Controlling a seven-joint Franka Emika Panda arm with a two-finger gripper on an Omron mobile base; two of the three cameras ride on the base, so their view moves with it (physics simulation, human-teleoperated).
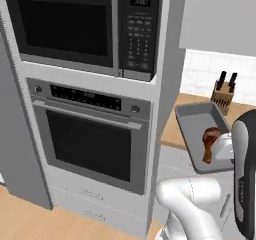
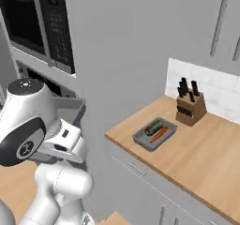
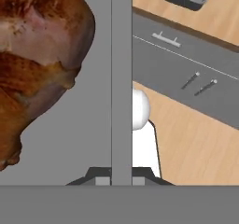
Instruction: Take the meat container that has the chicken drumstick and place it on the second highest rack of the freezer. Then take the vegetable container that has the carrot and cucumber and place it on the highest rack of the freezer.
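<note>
Grey meat tray held up beside the oven column.
The flat grey meat tray (image 1: 197,120), with the reddish-brown chicken drumstick (image 1: 210,143) on it, is gripped at its rim by the closed gripper (image 3: 121,174), right of the black-fronted oven (image 1: 92,136); the vegetable tray (image 2: 154,134) with orange carrot (image 2: 159,134) and dark green cucumber (image 2: 153,127) rests on the wooden counter (image 2: 201,158).

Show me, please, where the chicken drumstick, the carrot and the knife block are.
chicken drumstick (image 1: 210,143), left base view, its thick meaty end.
carrot (image 2: 160,134), right base view, mid-length.
knife block (image 2: 191,110), right base view, its wooden front.
</note>
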